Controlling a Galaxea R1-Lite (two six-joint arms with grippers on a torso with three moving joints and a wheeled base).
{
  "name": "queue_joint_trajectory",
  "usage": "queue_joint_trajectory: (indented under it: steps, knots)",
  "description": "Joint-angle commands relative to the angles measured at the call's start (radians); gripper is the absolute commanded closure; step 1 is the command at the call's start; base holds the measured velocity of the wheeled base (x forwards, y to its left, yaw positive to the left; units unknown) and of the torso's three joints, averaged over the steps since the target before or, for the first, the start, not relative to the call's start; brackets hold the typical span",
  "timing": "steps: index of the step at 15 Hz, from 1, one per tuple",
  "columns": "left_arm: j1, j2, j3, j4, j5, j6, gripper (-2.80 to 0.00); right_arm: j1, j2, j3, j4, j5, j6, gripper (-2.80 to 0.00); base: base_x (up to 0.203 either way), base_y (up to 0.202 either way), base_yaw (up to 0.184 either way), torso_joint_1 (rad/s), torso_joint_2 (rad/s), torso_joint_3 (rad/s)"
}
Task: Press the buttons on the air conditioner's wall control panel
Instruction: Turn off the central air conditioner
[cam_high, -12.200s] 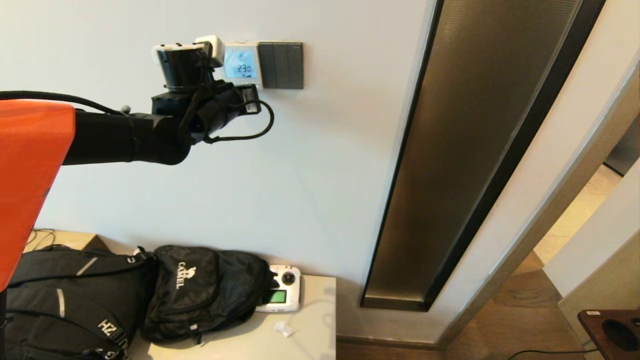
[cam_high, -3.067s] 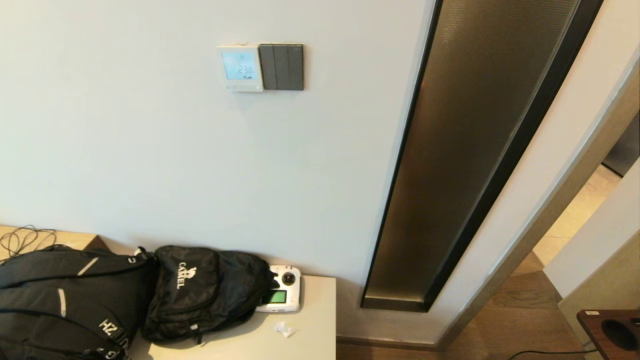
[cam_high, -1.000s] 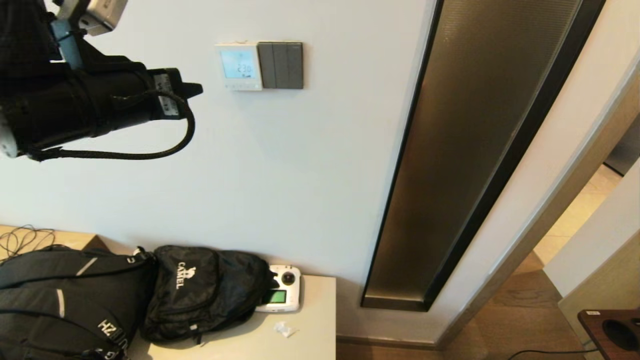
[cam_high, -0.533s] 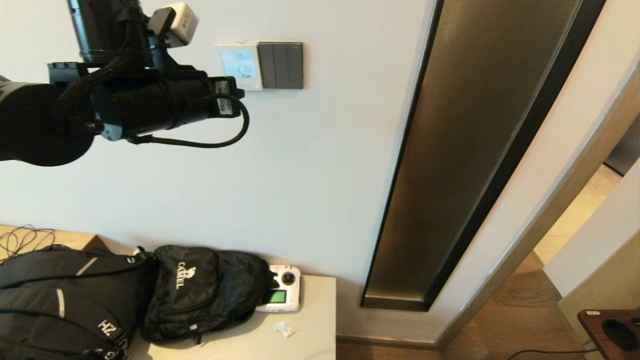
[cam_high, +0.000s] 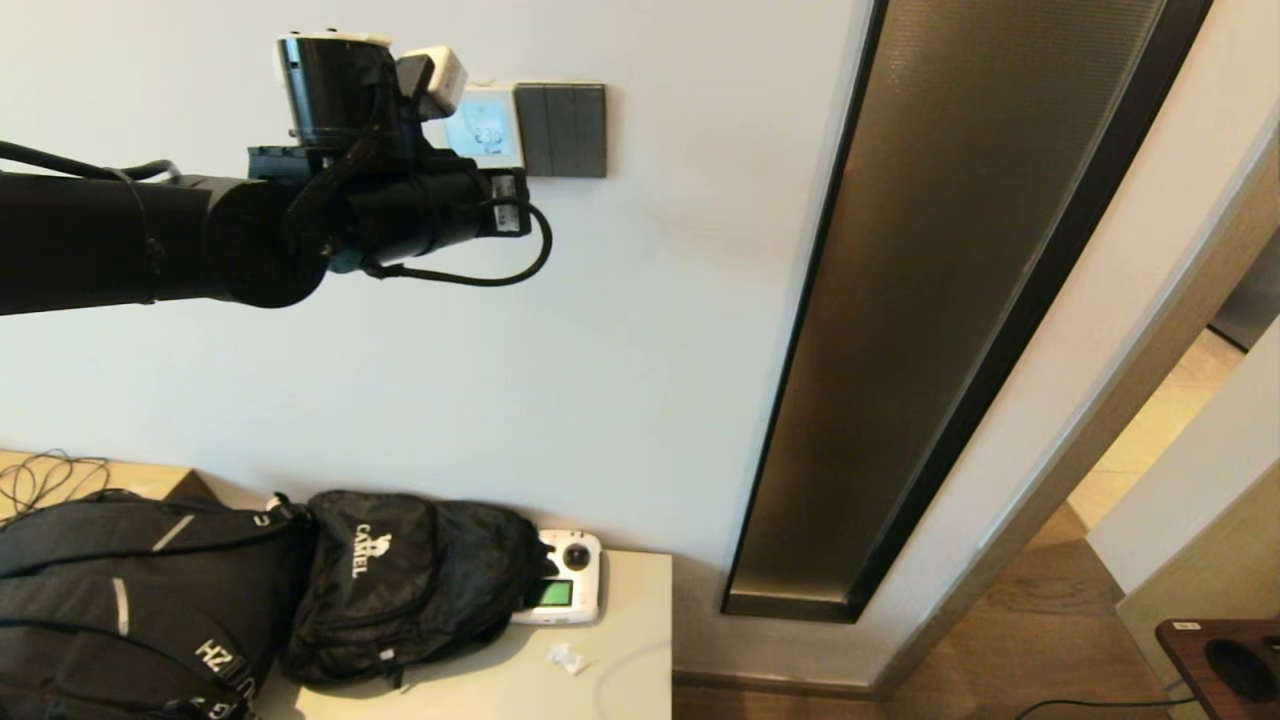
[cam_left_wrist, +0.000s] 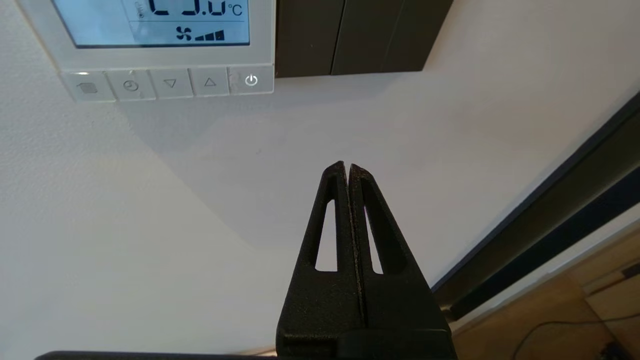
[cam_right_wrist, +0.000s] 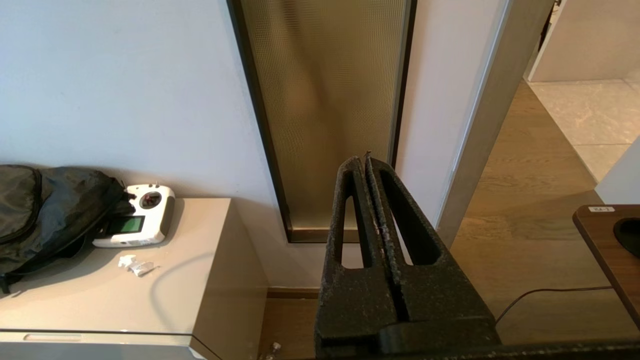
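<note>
1. Buttons (cam_left_wrist: 170, 83), a row of five small pale plastic keys, run along the bottom edge of the small square white plastic wall control panel (cam_left_wrist: 150, 55), whose pale blue screen glows with dark digits and a fan symbol.
2. Seen from the left wrist, the left gripper (cam_left_wrist: 347, 167) has its two black slotted fingers (cam_left_wrist: 330, 220) pressed flat together with nothing between them.
3. Its joined tip points at bare white wall (cam_left_wrist: 150, 225), below the button row and off to the side of the power key (cam_left_wrist: 251, 80), which is the key nearest the tip; the tip is clear of every key.
4. Dark grey switch plate (cam_left_wrist: 350, 35) with tall rockers sits flush against the panel, above the gripper's tip.
5. In the head view the left arm (cam_high: 150, 240) reaches across in front of the wall, its wrist covering the panel's lower left part.
6. Right gripper (cam_right_wrist: 367, 160) hangs low, well away from the panel, its black fingers also closed together on nothing.
7. Beyond that gripper stands a tall bronze textured glass strip (cam_right_wrist: 325, 100) in a dark frame.
8. Off to its side, a white handheld controller (cam_right_wrist: 135, 215) with a green screen lies on a beige cabinet top (cam_right_wrist: 200, 260), touching a black fabric backpack (cam_right_wrist: 45, 205).
</note>
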Motion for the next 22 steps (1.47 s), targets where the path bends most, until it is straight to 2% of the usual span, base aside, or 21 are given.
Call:
queue_joint_trajectory:
  steps: [1,5,11,15,22]
  knots:
    - [0.0,0.04,-0.037,0.0,0.001,-0.002,0.0,0.001,0.001,0.0,0.0,0.0,0.0,0.0,0.0,0.0,0.0,0.0,0.0,0.0]
    - [0.002,0.066,-0.099,-0.004,0.054,0.001,0.0,0.001,0.001,0.0,0.0,0.0,0.001,0.0,0.0,0.0,0.0,0.0,0.0,0.0]
    - [0.007,0.119,-0.209,0.036,0.058,0.0,0.0,-0.001,0.001,0.0,0.0,0.001,0.0,0.0,0.0,0.0,0.0,0.0,0.0,0.0]
    - [0.01,0.143,-0.232,0.038,0.059,0.001,0.0,0.0,0.001,0.0,0.0,0.001,0.0,0.0,0.0,0.0,0.0,0.0,0.0,0.0]
    - [0.065,0.147,-0.233,0.038,0.055,0.001,0.0,0.001,0.001,0.0,0.0,0.001,0.0,0.0,0.0,0.0,0.0,0.0,0.0,0.0]
